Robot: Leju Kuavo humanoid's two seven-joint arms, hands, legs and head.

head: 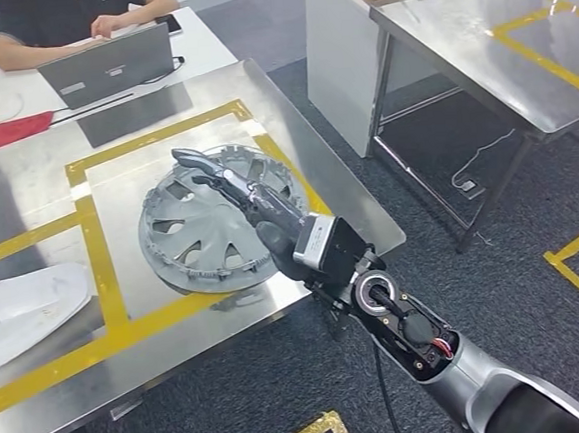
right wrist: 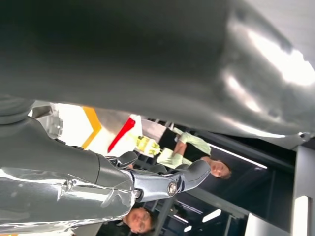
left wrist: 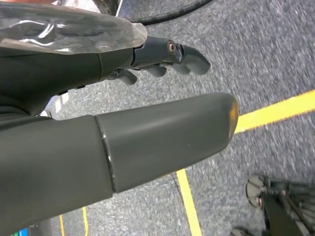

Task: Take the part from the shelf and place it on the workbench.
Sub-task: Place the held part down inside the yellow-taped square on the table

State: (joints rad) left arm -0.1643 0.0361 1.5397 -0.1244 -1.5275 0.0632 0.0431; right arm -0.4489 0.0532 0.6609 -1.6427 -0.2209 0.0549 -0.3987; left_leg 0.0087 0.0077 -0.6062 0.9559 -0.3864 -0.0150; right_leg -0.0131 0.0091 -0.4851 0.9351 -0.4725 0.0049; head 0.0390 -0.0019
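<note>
A: Lower right of the head view, what's nearest?
B: The silver right arm [head: 465,368], running up toward centre frame. Its right hand [head: 258,204] lies stretched over the part [head: 196,224], a grey hubcap, fingers extended flat and slightly apart.
A: Holding it?
B: It seems to rest on the rim without gripping, though from this angle I can't be sure of contact.
A: And the part itself?
B: Flat on the workbench [head: 73,394], centre frame, inside the yellow tape rectangle [head: 96,257].
A: The left hand [left wrist: 111,142]?
B: Over grey carpet, thumb and fingers straight and apart, holding nothing.
A: Farther back?
B: Upper left, a laptop [head: 108,65], and a person [head: 66,18] seated behind it.
</note>
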